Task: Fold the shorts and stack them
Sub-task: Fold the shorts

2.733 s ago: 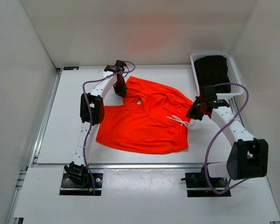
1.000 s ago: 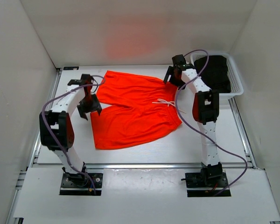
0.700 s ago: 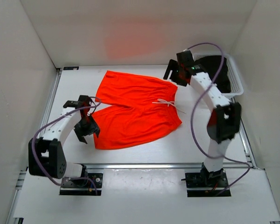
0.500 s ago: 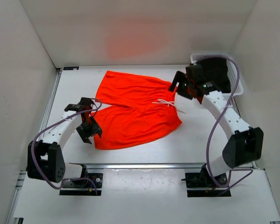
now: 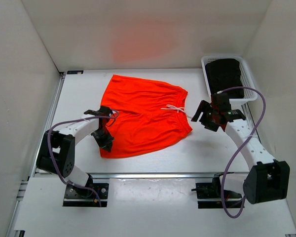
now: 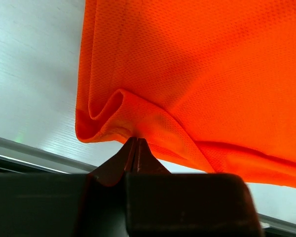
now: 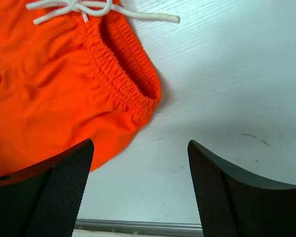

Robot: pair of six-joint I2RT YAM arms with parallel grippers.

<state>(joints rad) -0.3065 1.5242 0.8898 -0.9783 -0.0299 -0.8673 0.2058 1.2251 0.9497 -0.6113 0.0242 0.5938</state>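
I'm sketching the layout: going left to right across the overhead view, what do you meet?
left gripper, shut on the hem → the shorts → right gripper, open → white basket

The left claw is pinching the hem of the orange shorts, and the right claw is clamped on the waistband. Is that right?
Not quite. The right claw is open and holds nothing; it hangs beside the waistband corner, as the right wrist view shows. The left claw is indeed pinching the hem of the orange shorts.
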